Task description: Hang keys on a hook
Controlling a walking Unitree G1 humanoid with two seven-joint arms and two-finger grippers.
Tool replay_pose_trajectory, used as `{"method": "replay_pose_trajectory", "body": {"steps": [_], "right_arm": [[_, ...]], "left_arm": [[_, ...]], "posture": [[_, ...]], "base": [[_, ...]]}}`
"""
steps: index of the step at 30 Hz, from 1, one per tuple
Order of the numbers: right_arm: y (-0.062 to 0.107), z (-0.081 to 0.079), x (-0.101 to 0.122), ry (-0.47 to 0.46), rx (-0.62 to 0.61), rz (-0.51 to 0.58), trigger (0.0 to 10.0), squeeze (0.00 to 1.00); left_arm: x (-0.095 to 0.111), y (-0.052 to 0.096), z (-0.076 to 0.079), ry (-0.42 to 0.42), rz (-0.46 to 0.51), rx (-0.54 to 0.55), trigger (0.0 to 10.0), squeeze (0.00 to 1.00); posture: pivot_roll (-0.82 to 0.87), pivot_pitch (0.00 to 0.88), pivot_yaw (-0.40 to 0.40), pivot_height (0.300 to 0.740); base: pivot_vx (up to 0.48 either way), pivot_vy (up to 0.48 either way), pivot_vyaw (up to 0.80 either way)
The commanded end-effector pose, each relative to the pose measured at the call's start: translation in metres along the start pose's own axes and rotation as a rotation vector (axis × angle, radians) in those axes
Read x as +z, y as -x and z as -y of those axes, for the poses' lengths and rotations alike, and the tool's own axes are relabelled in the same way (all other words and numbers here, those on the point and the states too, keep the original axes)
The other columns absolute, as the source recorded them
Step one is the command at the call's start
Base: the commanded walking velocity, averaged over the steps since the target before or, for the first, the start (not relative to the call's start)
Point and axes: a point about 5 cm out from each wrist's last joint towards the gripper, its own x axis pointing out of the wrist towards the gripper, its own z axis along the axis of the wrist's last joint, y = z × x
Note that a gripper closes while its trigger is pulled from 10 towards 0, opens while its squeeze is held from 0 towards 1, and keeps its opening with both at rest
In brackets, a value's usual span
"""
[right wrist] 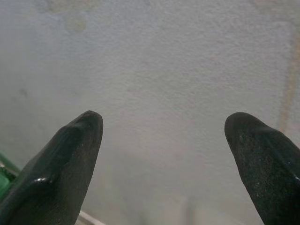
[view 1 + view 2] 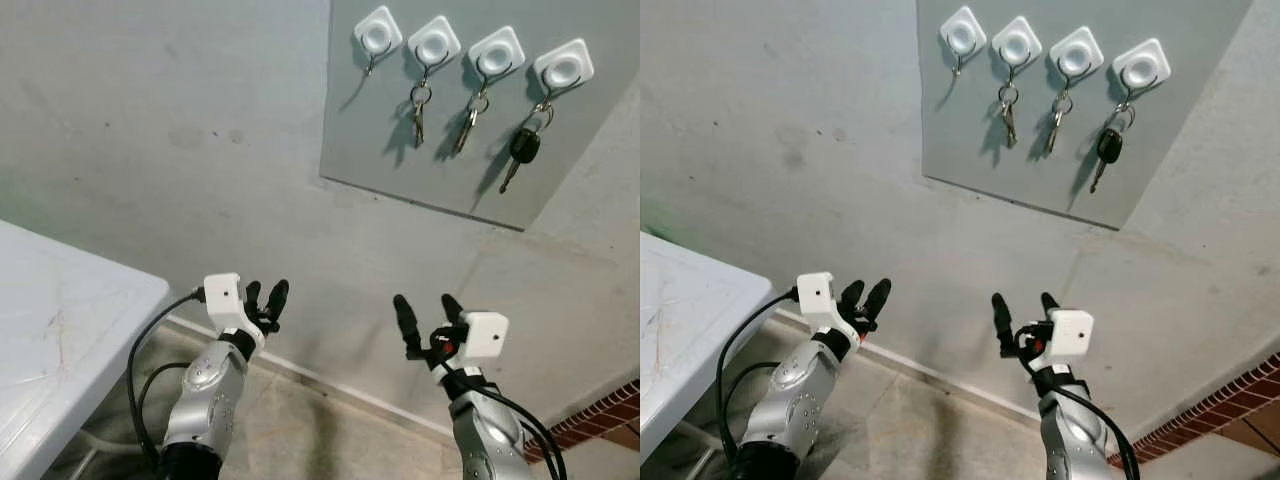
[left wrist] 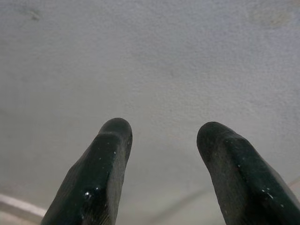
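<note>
Both grippers low near the wall, left gripper (image 2: pixel 266 296) fingers parted, empty, right gripper (image 2: pixel 427 310) spread wide, empty, far above, grey board (image 2: pixel 360 140), four white hooks, leftmost hook (image 2: pixel 378 36) bare, three holding keys (image 2: pixel 524 148).

A home entryway: wall hook board (image 2: pixel 440 150) hung with keys (image 2: pixel 418 115).

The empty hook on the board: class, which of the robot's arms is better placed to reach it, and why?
Probably the left. The empty hook is the leftmost on the board, nearer the left gripper than the right gripper. Both are open, empty and low.
</note>
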Motion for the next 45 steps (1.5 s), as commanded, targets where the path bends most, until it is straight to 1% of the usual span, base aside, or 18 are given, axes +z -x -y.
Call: {"method": "replay_pose_trajectory", "body": {"steps": [1,2,3,7,14,16,20,22,23,25,29,31,32,34,35,38,41,45], "right_arm": [[0.006,0.005,-0.008,0.001,-0.032,-0.033,10.0,0.07],[0.007,0.006,-0.009,0.0,-0.039,-0.039,10.0,0.07],[0.01,0.009,-0.016,0.006,-0.05,-0.063,10.0,0.0],[0.019,0.014,-0.031,0.024,-0.08,-0.12,10.0,0.0],[0.024,0.02,-0.039,0.034,-0.101,-0.159,10.0,0.0],[0.034,0.028,-0.056,0.074,-0.125,-0.254,10.0,0.0],[0.046,0.034,-0.073,0.112,-0.141,-0.356,10.0,0.0],[0.058,0.041,-0.087,0.148,-0.18,-0.463,10.0,0.0],[0.058,0.041,-0.087,0.148,-0.18,-0.463,10.0,0.0],[0.072,0.047,-0.1,0.156,-0.204,-0.566,10.0,0.0],[0.081,0.049,-0.107,0.19,-0.215,-0.636,10.0,0.0],[0.1,0.053,-0.12,0.195,-0.235,-0.773,10.0,0.0],[0.1,0.053,-0.12,0.195,-0.235,-0.773,10.0,0.0],[0.114,0.055,-0.127,0.231,-0.236,-0.857,10.0,0.0],[0.124,0.056,-0.132,0.215,-0.252,-0.899,10.0,0.0],[0.136,0.056,-0.136,0.225,-0.251,-0.954,10.0,0.0],[0.155,0.053,-0.144,0.226,-0.217,-1.041,10.0,0.0],[0.164,0.052,-0.147,0.223,-0.22,-1.078,10.0,0.0]], "left_arm": [[-0.006,0.003,-0.003,0.009,-0.004,0.005,10.0,0.0],[-0.007,0.003,-0.003,0.009,-0.004,0.006,10.0,0.0],[-0.012,0.004,-0.004,-0.006,-0.019,0.0,10.0,0.0],[-0.027,0.008,-0.008,-0.008,-0.056,0.008,10.0,0.0],[-0.041,0.014,-0.01,-0.017,-0.093,0.003,10.0,0.0],[-0.056,0.021,-0.014,-0.041,-0.152,0.012,10.0,0.0],[-0.073,0.03,-0.017,-0.075,-0.233,0.008,10.0,0.0],[-0.09,0.041,-0.021,-0.086,-0.329,0.037,10.0,0.0],[-0.09,0.041,-0.021,-0.086,-0.329,0.037,10.0,0.0],[-0.105,0.051,-0.022,-0.06,-0.408,0.058,10.0,0.0],[-0.113,0.058,-0.023,-0.088,-0.457,0.061,10.0,0.0],[-0.124,0.068,-0.025,-0.089,-0.522,0.094,10.0,0.0],[-0.124,0.068,-0.025,-0.089,-0.522,0.094,10.0,0.0],[-0.131,0.076,-0.026,-0.109,-0.568,0.102,10.0,0.0],[-0.136,0.083,-0.029,-0.122,-0.606,0.122,10.0,0.0],[-0.142,0.091,-0.033,-0.113,-0.643,0.157,10.0,0.0],[-0.153,0.112,-0.041,-0.13,-0.728,0.207,10.0,0.0],[-0.157,0.124,-0.046,-0.128,-0.76,0.23,10.0,0.0]], "posture": [[0.01,0.073,0.014,0.74],[0.01,0.073,0.014,0.74],[0.01,0.073,0.015,0.74],[0.0,0.071,0.016,0.74],[0.0,0.068,0.017,0.74],[0.0,0.059,0.015,0.74],[0.0,0.05,0.017,0.74],[0.0,0.045,0.017,0.74],[0.0,0.045,0.017,0.74],[0.0,0.033,0.015,0.74],[0.0,0.022,0.012,0.74],[-0.01,0.01,0.012,0.74],[-0.01,0.01,0.012,0.74],[0.0,0.004,0.01,0.74],[0.0,0.0,0.007,0.74],[0.01,0.0,0.002,0.74],[0.01,0.0,0.002,0.74],[0.0,0.0,0.004,0.74]], "base": [[0.0,0.0,0.0],[0.0,0.0,0.0],[0.0,0.0,0.0],[0.0,0.0,0.0],[0.0,0.0,0.0],[0.0,0.0,0.0],[0.0,0.0,0.0],[0.0,0.0,0.0],[0.0,0.0,0.0],[0.0,0.0,0.0],[0.0,0.0,0.0],[0.0,0.0,0.0],[0.0,0.0,0.0],[0.0,0.0,0.0],[0.0,0.0,0.0],[0.0,0.0,0.0],[0.0,0.0,0.0],[0.0,0.0,0.0]]}}
